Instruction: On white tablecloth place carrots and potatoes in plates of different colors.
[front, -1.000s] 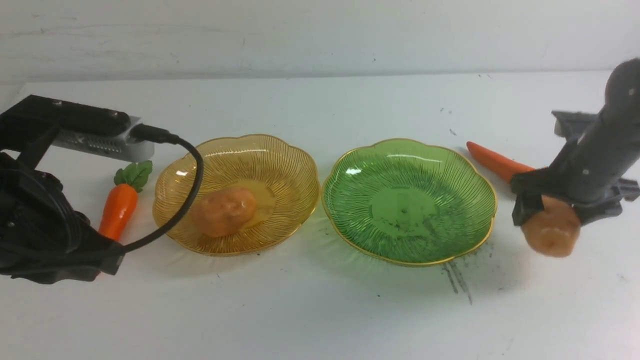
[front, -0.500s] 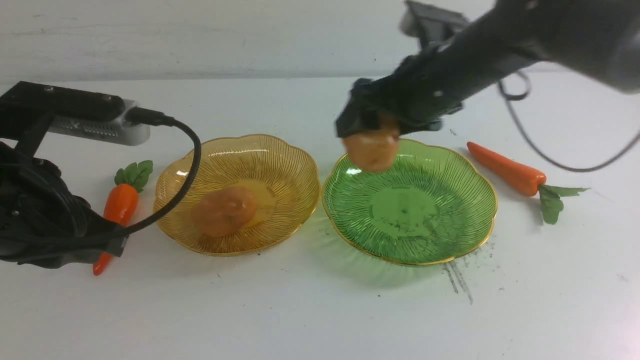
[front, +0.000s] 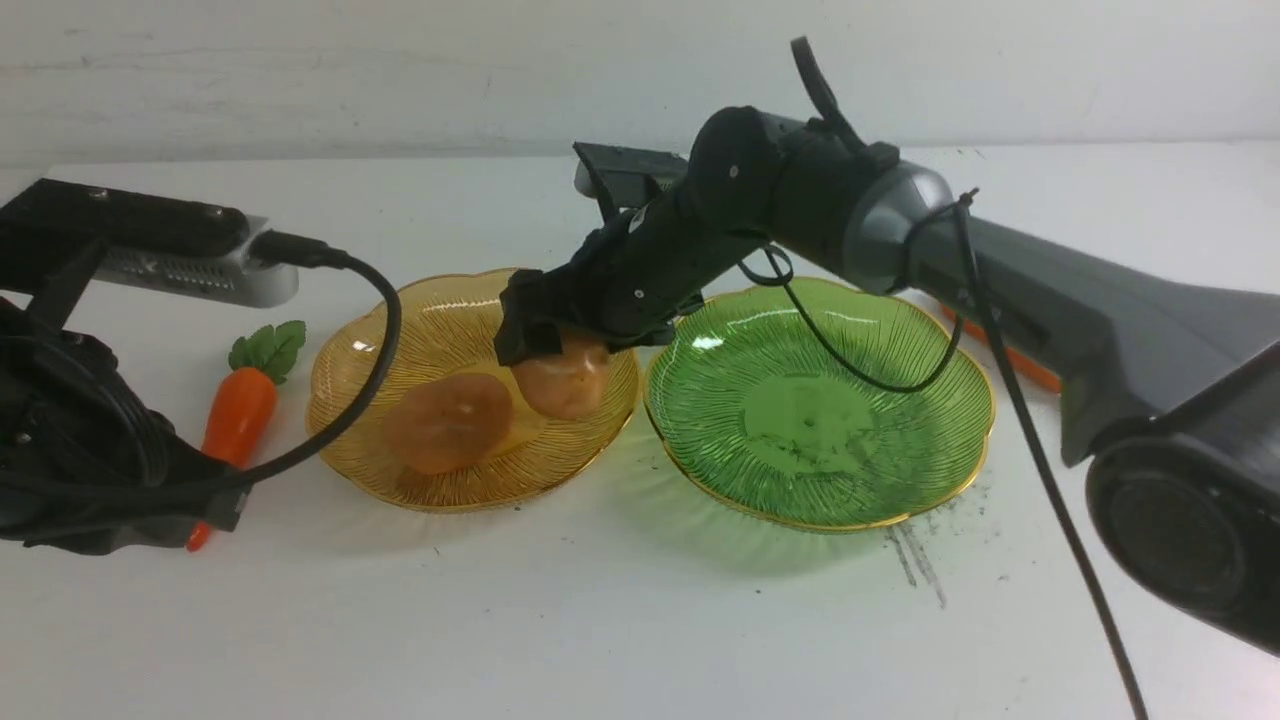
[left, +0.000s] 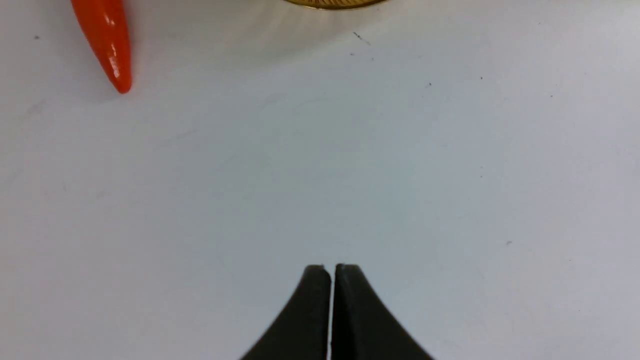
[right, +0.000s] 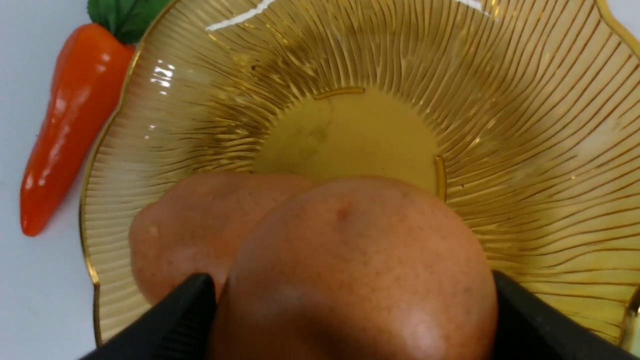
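Note:
On the white tablecloth (front: 640, 620) an amber plate (front: 450, 300) stands left of a green plate (front: 820, 420). One potato (front: 445, 420) lies in the amber plate. My right gripper (front: 555, 362) is shut on a second potato (front: 565, 385), just above the amber plate's right half and next to the first one. In the right wrist view the held potato (right: 360, 260) fills the jaws over the amber plate (right: 500, 100). A carrot (front: 238, 410) lies left of the amber plate. Another carrot (front: 1030, 368) peeks from behind my right arm. My left gripper (left: 332, 270) is shut and empty above the cloth.
My left arm (front: 90, 450) with its camera and cable sits at the near left, covering the left carrot's lower middle. The right arm stretches across the green plate from the right. Grey scratch streaks (front: 915, 560) mark the cloth in front of the green plate.
My right gripper has carried the potato from right of the green plate, up and over it, to just above the amber plate. The left arm has barely moved.

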